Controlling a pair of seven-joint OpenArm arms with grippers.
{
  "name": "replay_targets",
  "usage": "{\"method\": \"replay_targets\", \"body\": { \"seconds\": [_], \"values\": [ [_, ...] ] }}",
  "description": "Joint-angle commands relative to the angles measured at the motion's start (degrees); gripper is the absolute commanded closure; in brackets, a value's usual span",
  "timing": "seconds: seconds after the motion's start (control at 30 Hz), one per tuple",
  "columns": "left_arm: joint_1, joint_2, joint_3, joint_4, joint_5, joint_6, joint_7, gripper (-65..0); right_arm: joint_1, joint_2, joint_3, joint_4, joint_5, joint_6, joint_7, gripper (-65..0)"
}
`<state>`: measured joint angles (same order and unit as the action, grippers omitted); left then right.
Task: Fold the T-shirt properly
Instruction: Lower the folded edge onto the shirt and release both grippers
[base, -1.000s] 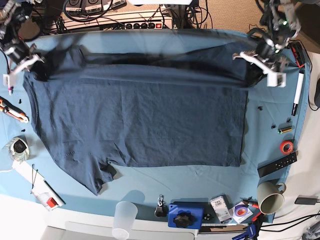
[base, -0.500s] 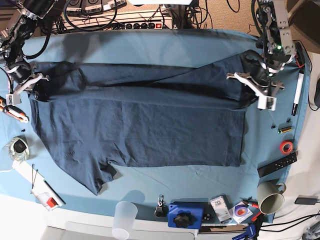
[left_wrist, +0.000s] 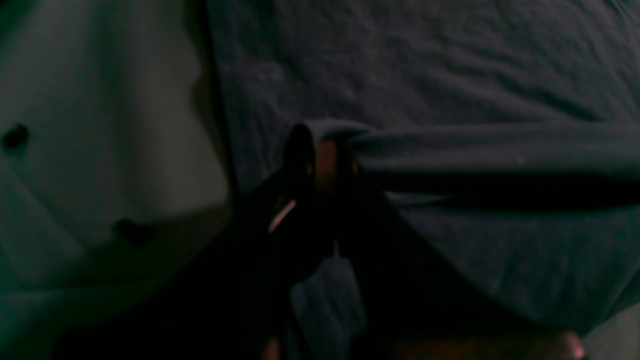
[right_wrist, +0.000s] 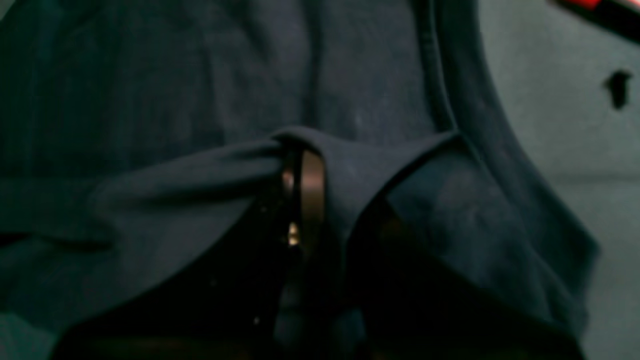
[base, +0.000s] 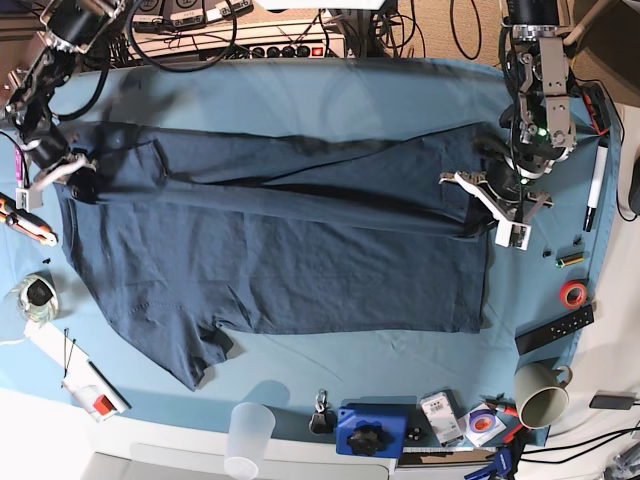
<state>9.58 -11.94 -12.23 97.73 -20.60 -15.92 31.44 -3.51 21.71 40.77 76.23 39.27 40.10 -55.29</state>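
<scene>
The dark navy T-shirt (base: 280, 260) lies spread on the sky-blue table cloth (base: 330, 100), its far edge lifted and drawn over the body as a long fold. At the right end of that fold my left gripper (base: 487, 205) is shut on the cloth. The left wrist view shows the left gripper (left_wrist: 320, 150) pinching a ridge of T-shirt (left_wrist: 450, 75). My right gripper (base: 72, 172) is shut on the left end, near the sleeve. Up close, the right gripper (right_wrist: 300, 170) has T-shirt (right_wrist: 175, 75) fabric draped over its fingers.
A marker (base: 595, 190), red tape roll (base: 572, 293), black remote (base: 553, 330) and mug (base: 540, 393) line the right edge. A plastic cup (base: 248, 435) and blue box (base: 371, 430) stand in front. An orange tool (base: 25, 222) lies at the left edge.
Both grippers have moved toward the table's near side, dragging the shirt's far edge with them. The fold now lies further over the shirt's body.
</scene>
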Motion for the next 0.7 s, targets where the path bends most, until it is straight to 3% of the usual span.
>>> {"method": "replay_targets", "body": {
  "seconds": [0.0,0.13,0.37,0.67],
  "values": [
    [-0.7,-0.46,-0.33,1.03,-0.35,0.07,-1.49,0.0,1.64,1.55,0.39,-0.07,1.14,-0.1,1.99,0.0],
    [-1.03,-0.46,-0.31,0.98,-0.37,0.02,-1.49,0.0,5.7,2.64,-1.27,-5.11,-1.44,-0.1,3.67,0.0],
    [-1.05,-0.46,-0.31,0.87,1.14,0.07,-1.92,0.0,11.45,5.29,-11.74,-11.06,-5.33,-0.1,7.17,0.0],
    [-1.7,-0.46,-0.26,0.66,1.79,0.04,-3.21,0.0,12.85,4.5,-12.66,-11.1,-8.57,-0.1,9.01,0.0]
  ]
}}
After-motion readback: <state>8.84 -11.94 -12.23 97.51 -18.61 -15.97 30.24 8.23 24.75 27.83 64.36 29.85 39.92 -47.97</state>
